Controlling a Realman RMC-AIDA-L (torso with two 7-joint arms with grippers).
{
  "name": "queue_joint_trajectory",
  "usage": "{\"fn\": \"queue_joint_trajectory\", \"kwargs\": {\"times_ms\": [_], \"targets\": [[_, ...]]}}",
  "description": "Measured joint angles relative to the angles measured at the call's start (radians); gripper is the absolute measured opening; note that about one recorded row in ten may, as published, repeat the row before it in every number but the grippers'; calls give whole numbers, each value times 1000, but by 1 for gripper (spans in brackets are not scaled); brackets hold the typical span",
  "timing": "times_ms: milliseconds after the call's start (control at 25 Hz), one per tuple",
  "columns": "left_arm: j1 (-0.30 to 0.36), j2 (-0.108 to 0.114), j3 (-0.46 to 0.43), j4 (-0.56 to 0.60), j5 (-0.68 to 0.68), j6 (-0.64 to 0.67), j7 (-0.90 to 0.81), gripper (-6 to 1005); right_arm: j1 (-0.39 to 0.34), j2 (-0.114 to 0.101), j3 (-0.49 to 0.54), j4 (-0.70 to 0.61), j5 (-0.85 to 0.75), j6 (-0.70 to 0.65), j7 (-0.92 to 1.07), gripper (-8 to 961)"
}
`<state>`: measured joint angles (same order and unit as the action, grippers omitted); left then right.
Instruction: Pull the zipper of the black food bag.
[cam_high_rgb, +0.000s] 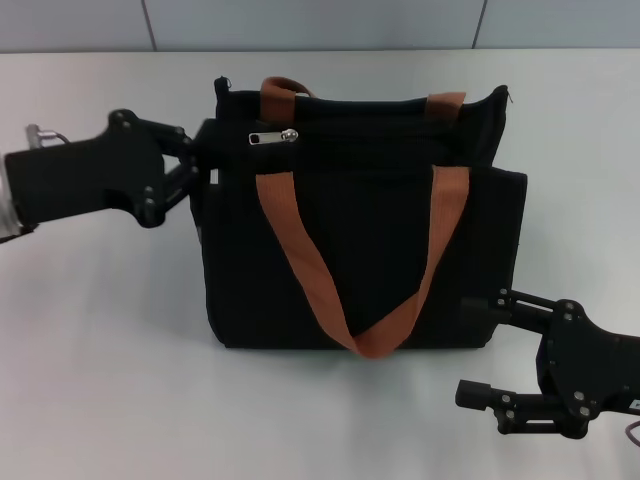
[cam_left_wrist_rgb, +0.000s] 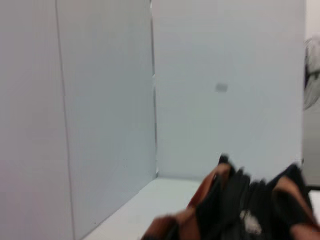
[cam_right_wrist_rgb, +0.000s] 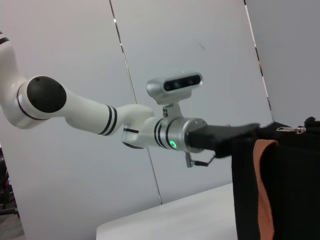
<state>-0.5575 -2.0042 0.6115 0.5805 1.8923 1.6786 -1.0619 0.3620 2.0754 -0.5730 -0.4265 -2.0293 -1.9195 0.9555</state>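
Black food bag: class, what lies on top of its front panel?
Orange-brown strap handles drape across the black food bag, forming a V. The zipper sits above. The bag's inside is hidden.

This looks like a robot test lab. A plain white table (cam_high_rgb: 100, 330) stands against bare grey wall panels (cam_right_wrist_rgb: 190, 45). A white robot arm (cam_right_wrist_rgb: 90, 117) with a small camera (cam_right_wrist_rgb: 175, 84) reaches in. Nothing homey shows.

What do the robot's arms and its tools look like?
The left arm is glossy white with black joint rings, a silver camera box and a green light. Its left tool is matt black with bolted links. The right tool is black too, with two long bars.
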Motion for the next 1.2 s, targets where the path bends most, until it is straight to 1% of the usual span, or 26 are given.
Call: {"fn": "queue_joint_trajectory", "kwargs": {"times_ms": [80, 160, 320, 600, 720, 800, 920, 1080, 1200], "targets": [[-4, 5, -24, 3, -4, 50, -11, 55, 0, 0, 0, 0, 0, 0, 0, 831], [-13, 4, -34, 12, -4, 71, -37, 17, 0, 0, 0, 0, 0, -1, 0, 831], [-52, -17, -27, 38, -2, 60, -110, 17, 2, 0, -1, 0, 0, -4, 0, 831], [-151, -56, -20, 47, 0, 59, -207, 17, 4, 0, 0, 0, 1, -14, -6, 832], [-182, -66, 31, 48, 2, 35, -219, 17, 6, 0, 5, 0, 13, -16, -6, 832], [-187, -67, 60, 48, -1, 8, -228, 17, 9, 1, 7, 3, 41, -28, 3, 832], [-180, -67, 60, 48, -8, -10, -235, 17, 14, 1, 8, 9, 108, -69, 52, 832], [-143, -61, 53, 52, -58, 16, -233, 17, 26, -1, 8, 7, 214, -89, 178, 832], [-127, -59, 52, 57, -76, 42, -227, 18, 53, -1, 9, -6, 279, -86, 271, 832]]}}
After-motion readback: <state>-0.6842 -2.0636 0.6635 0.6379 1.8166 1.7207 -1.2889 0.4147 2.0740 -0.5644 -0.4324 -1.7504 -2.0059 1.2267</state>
